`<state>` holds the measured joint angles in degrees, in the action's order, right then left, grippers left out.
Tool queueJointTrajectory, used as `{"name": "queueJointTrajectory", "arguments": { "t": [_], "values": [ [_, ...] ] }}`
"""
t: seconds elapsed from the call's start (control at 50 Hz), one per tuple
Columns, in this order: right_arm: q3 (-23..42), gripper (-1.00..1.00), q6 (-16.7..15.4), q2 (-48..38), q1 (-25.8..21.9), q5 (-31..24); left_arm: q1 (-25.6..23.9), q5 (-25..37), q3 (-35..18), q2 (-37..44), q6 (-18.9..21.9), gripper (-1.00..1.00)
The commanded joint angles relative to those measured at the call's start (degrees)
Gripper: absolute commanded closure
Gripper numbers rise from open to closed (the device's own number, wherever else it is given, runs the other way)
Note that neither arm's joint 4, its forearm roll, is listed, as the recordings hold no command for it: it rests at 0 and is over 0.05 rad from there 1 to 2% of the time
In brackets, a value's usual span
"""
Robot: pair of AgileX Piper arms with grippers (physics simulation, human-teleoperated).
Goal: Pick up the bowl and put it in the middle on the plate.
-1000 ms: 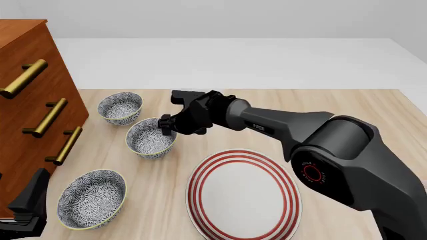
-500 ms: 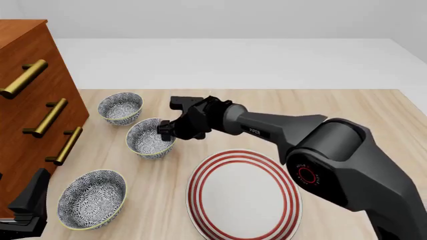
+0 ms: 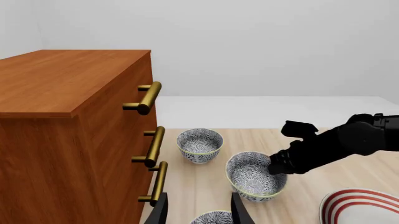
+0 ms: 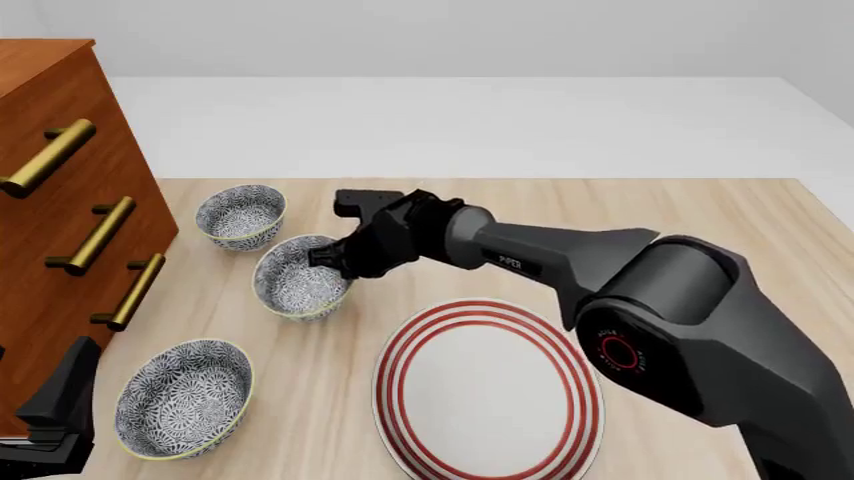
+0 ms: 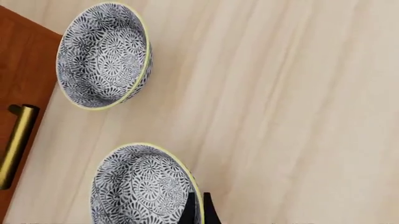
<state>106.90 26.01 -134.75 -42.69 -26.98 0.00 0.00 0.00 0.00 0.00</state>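
Note:
Three look-alike blue-and-white bowls stand left of the plate (image 4: 395, 372), a wide white one with red rings. The middle bowl (image 4: 291, 282) is the one my right gripper (image 4: 331, 258) holds. Its thin fingers (image 5: 187, 211) pinch the bowl's yellowish rim on the plate side, one inside and one outside. That bowl (image 5: 140, 189) looks slightly tipped. In the left wrist view the right gripper (image 3: 277, 164) sits on the rim of this bowl (image 3: 249, 176). My left gripper (image 3: 199, 212) is open and holds nothing, low at the table's near left corner (image 4: 54, 415).
A second bowl (image 4: 242, 213) stands farther back by the wooden dresser (image 4: 60, 210) with brass handles. A third bowl (image 4: 183, 397) sits near the front left, close to the left gripper. The right arm stretches across the table above the plate's far edge.
The right gripper dropped a little onto the middle bowl's rim and shifted slightly left. The bowl now looks a bit tipped. The left arm stayed still.

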Motion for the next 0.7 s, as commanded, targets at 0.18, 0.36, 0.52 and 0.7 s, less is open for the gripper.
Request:
{"name": "queueJointTrajectory", "arguments": {
  "t": [0.18,0.36,0.52,0.7],
  "values": [
    [-6.3,1.00,-0.1,9.6,1.1,1.3,0.0,0.0,0.0,0.0,0.0,-1.00],
    [-15.7,1.00,0.4,21.8,1.3,3.2,0.0,0.0,0.0,0.0,0.0,-1.00],
    [-27.0,1.00,-0.9,35.7,2.8,4.3,0.0,0.0,0.0,0.0,0.0,-1.00],
    [-37.9,1.00,-2.3,45.8,4.6,5.2,0.0,0.0,0.0,0.0,0.0,-1.00]
  ]
}}
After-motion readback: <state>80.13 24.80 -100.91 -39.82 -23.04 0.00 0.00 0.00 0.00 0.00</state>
